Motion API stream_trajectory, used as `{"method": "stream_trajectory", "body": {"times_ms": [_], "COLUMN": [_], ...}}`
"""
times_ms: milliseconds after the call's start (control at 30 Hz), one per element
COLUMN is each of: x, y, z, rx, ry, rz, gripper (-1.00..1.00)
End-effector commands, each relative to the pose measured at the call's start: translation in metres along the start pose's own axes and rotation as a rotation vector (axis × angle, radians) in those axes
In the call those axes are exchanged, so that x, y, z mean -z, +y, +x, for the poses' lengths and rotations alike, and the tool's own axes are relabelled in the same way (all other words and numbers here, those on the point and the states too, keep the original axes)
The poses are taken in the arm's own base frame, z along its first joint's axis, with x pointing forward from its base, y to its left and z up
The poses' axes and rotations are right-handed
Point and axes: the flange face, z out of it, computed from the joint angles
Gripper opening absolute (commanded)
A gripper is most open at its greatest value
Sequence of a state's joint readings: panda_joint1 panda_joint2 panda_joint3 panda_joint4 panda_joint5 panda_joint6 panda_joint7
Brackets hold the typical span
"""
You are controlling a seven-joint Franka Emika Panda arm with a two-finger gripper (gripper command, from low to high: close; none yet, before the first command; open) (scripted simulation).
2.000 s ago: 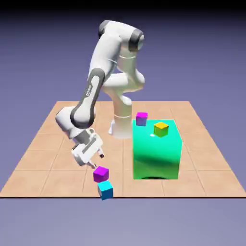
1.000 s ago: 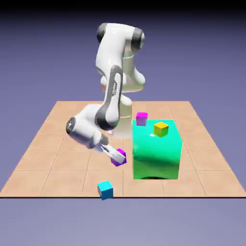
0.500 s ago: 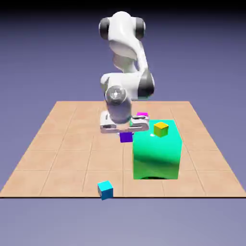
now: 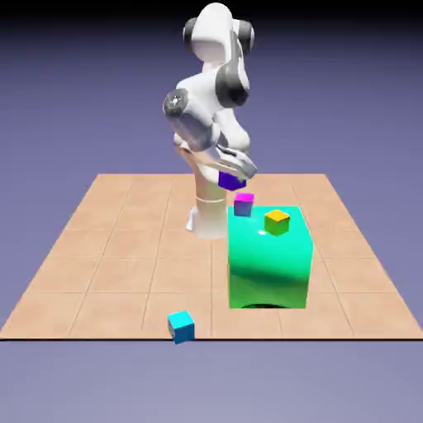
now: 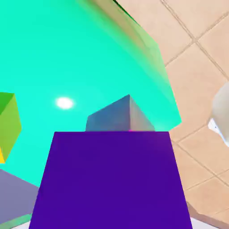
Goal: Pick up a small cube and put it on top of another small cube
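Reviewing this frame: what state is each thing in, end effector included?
End effector: shut on the purple cube.
Purple cube: held, raised above the magenta-topped cube.
Magenta-topped cube: resting on the green block, nothing stacked on it.
Yellow cube: resting on the green block.
Green block: standing on the table.
Cyan cube: ungrasped.
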State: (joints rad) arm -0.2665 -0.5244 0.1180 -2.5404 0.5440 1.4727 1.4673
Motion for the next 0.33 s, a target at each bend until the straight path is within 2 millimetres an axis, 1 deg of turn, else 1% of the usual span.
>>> {"method": "stream_trajectory", "body": {"times_ms": [0, 33, 167, 200, 233, 267, 300], "x": [-0.001, -0.001, -0.062, -0.066, -0.066, -0.066, -0.051], "y": [0.001, 0.001, -0.008, -0.008, -0.008, -0.008, -0.007], "z": [0.001, 0.001, 0.009, 0.01, 0.01, 0.01, 0.007], "rx": [-0.017, -0.017, -0.016, -0.017, -0.017, -0.017, -0.015], "ry": [-0.016, -0.016, -0.017, -0.016, -0.016, -0.016, -0.018], "rz": [0.001, 0.001, 0.001, 0.001, 0.001, 0.001, 0.001], "gripper": [-1.0, -1.0, -1.0, -1.0, 1.0, 1.0, 1.0]}}
